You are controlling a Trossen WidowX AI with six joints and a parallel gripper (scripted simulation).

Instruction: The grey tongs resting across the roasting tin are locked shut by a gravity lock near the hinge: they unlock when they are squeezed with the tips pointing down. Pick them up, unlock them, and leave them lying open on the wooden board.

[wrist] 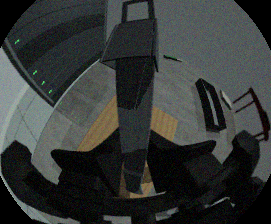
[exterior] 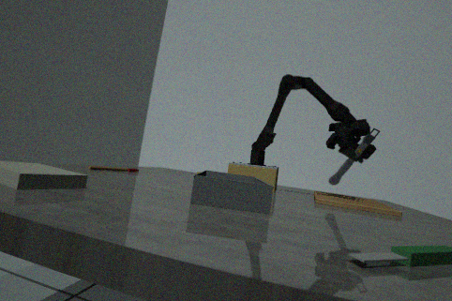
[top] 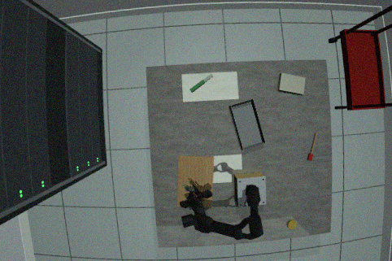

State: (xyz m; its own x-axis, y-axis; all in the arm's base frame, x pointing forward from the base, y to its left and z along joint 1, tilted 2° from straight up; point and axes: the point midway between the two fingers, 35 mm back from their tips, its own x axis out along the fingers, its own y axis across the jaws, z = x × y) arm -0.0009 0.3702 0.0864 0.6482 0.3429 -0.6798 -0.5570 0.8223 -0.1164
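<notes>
My gripper (top: 198, 189) (exterior: 358, 149) (wrist: 131, 127) is shut on the grey tongs (exterior: 349, 160) (wrist: 134, 96) and holds them in the air over the wooden board (top: 194, 167) (exterior: 358, 204) (wrist: 98, 131). The tongs hang tilted, with the rounded end down towards the board and the looped end up. Their two arms lie close together. The dark-rimmed roasting tin (top: 236, 127) (exterior: 232, 191) (wrist: 208, 106) stands apart from them in the middle of the table, with nothing on it.
The arm's base box (top: 260, 186) stands right of the board, with the arm's shadow on a white sheet beside it. Further off are a green marker (top: 201, 84), a pale block (top: 292, 83), a red-tipped brush (top: 311, 147), a yellow disc (top: 292, 224) and a dark rack (top: 41, 109).
</notes>
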